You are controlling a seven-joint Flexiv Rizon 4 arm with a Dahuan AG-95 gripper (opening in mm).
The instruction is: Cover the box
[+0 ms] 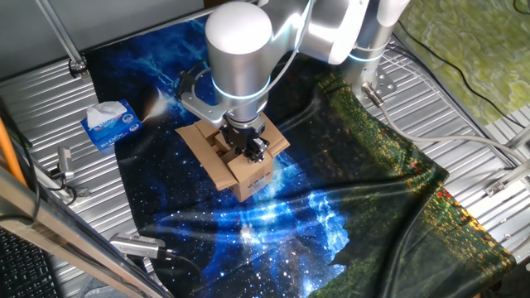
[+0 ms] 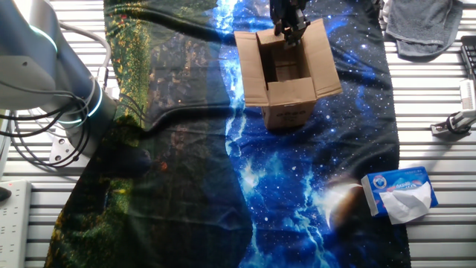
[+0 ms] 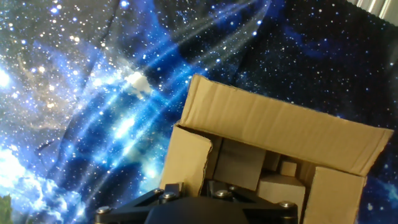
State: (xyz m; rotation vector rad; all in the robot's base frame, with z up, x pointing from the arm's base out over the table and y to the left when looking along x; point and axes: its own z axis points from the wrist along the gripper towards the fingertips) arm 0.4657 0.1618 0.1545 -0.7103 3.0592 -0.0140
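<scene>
The brown cardboard box [image 1: 247, 180] stands on the starry blue cloth with its flaps open; it also shows in the other fixed view [image 2: 287, 112] and in the hand view [image 3: 273, 124]. Its side flaps splay outward [image 2: 247, 67]. My gripper [image 1: 251, 149] sits at the box's top, over one edge [image 2: 290, 28]. In the hand view only the finger bases show at the bottom, with an upright cardboard flap [image 3: 186, 158] running down between them. The jaws stand close together on that flap. Pale cardboard shapes lie inside the box.
A blue-and-white tissue box [image 1: 112, 124] lies on the cloth's edge [image 2: 398, 192]. A grey towel [image 2: 424, 26] and metal tools [image 2: 454, 123] rest on the slatted table. The arm's base and cables [image 2: 67, 112] stand at the far side.
</scene>
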